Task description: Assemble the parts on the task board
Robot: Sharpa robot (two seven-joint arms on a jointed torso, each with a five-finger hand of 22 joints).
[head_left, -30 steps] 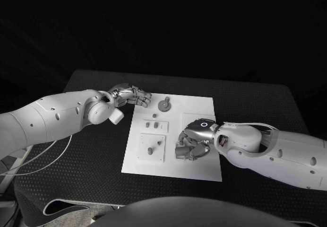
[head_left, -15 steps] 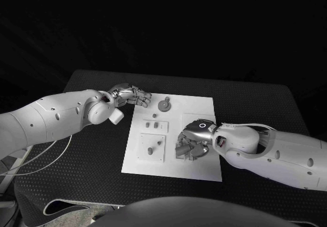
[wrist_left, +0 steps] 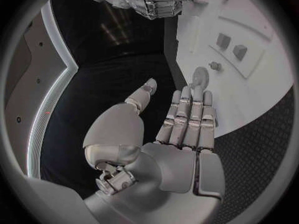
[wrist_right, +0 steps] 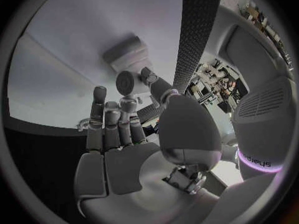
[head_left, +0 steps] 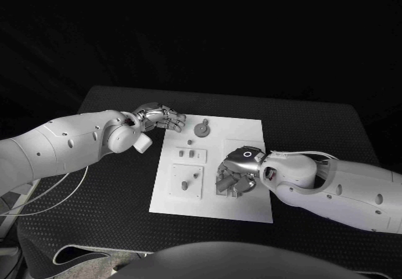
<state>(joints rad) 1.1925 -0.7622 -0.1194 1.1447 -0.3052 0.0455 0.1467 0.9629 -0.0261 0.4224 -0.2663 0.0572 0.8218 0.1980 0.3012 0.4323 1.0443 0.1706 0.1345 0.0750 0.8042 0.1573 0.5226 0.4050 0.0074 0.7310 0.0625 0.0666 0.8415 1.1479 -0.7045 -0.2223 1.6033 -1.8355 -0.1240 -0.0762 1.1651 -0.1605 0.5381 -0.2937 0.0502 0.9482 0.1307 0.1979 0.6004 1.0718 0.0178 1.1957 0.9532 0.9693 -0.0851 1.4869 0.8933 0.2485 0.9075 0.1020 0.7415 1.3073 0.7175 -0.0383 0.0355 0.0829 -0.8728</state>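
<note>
We see right robot hand [head_left: 234, 174] pinching a small round part [wrist_right: 125, 80] above task board [head_left: 243, 129] | left robot hand [head_left: 161, 118] empty, fingers apart | risk: part slips or seats crooked.

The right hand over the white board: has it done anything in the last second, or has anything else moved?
Barely. The right arm has crept slightly leftward, while the right hand stays low over the task board, pinching a small round part. The left hand has kept still at the board's far left corner, fingers extended, holding nothing. The gear and other parts have not shifted.
</note>
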